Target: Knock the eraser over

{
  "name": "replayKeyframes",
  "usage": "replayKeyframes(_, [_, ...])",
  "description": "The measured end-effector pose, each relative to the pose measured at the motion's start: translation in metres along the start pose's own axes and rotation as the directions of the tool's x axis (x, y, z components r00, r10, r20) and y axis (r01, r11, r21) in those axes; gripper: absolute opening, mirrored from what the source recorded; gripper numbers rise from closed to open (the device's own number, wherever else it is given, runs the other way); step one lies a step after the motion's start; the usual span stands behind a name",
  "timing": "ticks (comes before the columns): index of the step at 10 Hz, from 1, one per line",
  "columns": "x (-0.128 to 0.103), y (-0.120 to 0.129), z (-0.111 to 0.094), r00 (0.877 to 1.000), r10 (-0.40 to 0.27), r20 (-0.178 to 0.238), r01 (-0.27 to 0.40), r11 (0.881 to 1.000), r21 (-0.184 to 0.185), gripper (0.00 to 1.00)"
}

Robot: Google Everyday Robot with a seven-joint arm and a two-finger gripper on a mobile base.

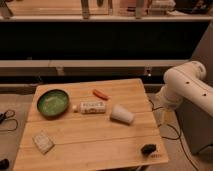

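A small dark block (148, 148) sits near the front right corner of the wooden table (100, 137); it looks like the eraser, though I cannot tell if it stands upright or lies flat. The white upper part of my arm (186, 87) shows, off the table's right side and well apart from the block. My gripper is dimly in view.
On the table are a green bowl (52, 102) at the left, a white bottle lying flat (91, 107), a white cup on its side (121, 114), a small orange-red item (100, 94) and a pale flat packet (42, 141). Cables lie on the floor at the right.
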Motion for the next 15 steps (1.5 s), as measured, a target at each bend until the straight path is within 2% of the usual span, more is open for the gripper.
replayKeyframes(9, [0.001,0.002,0.001,1.0,-0.003,0.0,0.003,1.0,-0.001,0.8])
replayKeyframes(13, [0.007,0.042,0.028,0.998,-0.065,0.018,0.065,0.997,-0.028,0.8])
replayKeyframes(15, [0.005,0.043,0.03,0.996,-0.086,0.028,0.087,0.996,-0.033,0.8])
